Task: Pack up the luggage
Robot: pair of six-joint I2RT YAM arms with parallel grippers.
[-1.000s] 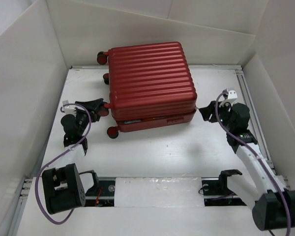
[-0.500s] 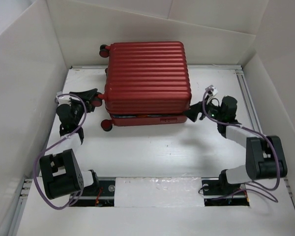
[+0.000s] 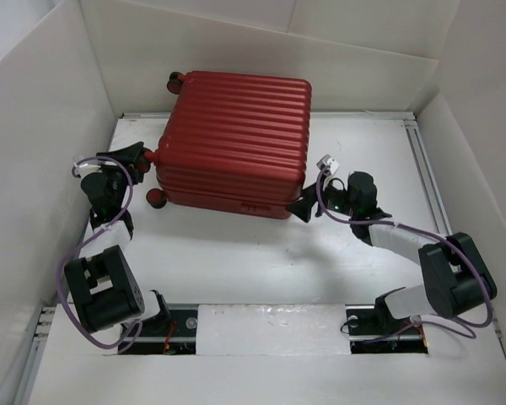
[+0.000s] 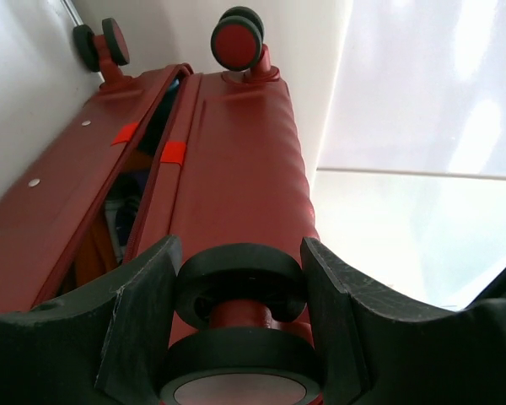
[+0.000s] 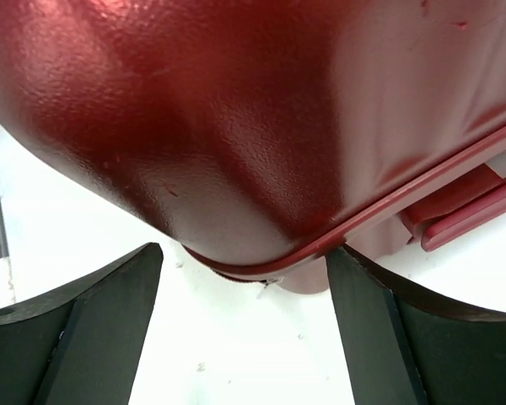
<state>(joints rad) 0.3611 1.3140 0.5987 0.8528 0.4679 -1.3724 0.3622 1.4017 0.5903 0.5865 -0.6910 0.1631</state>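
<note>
While the luggage (image 3: 232, 139) lies flat by the tabletop's (image 3: 261, 253) far edge, its shell ajar, we see our left claw (image 3: 138, 159) clamped on a wheel (image 4: 240, 274) and our right claw (image 3: 304, 205) spread wide around its near right corner

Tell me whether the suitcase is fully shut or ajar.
Ajar. In the left wrist view, the suitcase shows a gap between its two shells near the wheels, with the inside visible.

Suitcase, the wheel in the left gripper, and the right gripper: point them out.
suitcase (image 3: 236, 126): top view, ribbed upper shell.
wheel (image 4: 240, 283): left wrist view, its black rim.
right gripper (image 5: 244, 270): right wrist view, midway between its fingertips.
</note>
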